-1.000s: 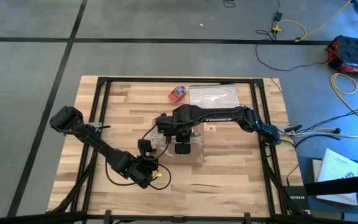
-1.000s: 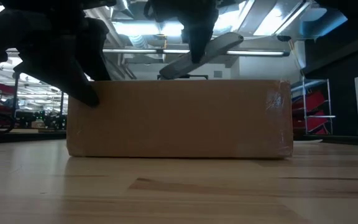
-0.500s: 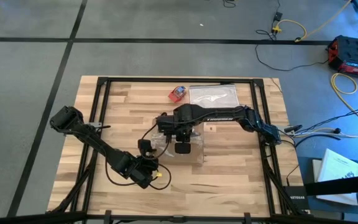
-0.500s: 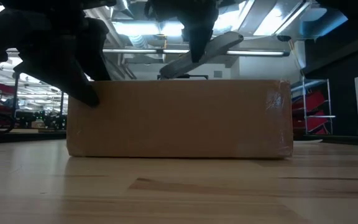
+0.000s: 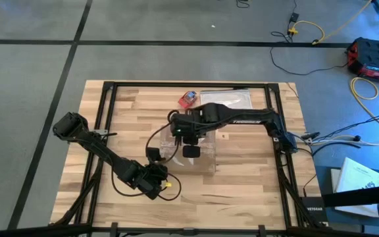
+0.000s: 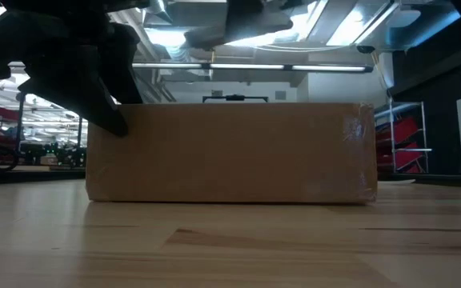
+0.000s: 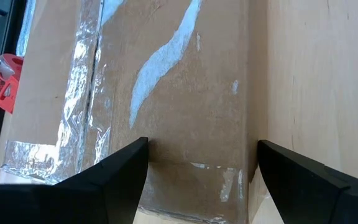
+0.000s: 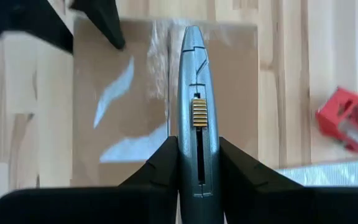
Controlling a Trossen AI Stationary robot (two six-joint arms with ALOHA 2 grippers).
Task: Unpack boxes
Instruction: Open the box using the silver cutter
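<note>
The brown cardboard box (image 5: 193, 157) lies flat on the table's middle, with shiny clear tape strips (image 7: 86, 93) along its top. My right gripper (image 8: 197, 146) hangs above the box, shut on a grey utility knife (image 8: 193, 74) that shows at the low view's upper edge (image 6: 246, 20). My left gripper (image 7: 197, 168) stands open at the box's near left corner (image 5: 158, 179), with one finger over the box's top and the other beside its long side. My right gripper pinches the knife's handle (image 8: 197, 162) between its two fingers, which lie along it; the knife juts out past the fingertips. It lies nearly level above the box's top and hangs clear of it. My left gripper's one finger (image 6: 112, 112) lies against the box's top left corner (image 6: 94, 112), slanting down from the near left. Whether the other finger (image 7: 303, 180) touches the box's side, I cannot tell.
A small red-and-blue object (image 5: 188, 99) and a clear, silvery plastic bag (image 5: 226, 100) lie near the table's far edge behind the box. A black frame (image 5: 104, 131) runs around the tabletop. Bare wood (image 5: 242, 191) stretches right of and in front of the box.
My right gripper has risen with the knife and tipped it nearer level. The knife, which slanted low over the box's top, now hangs well above it. The box and my left gripper have kept still.
</note>
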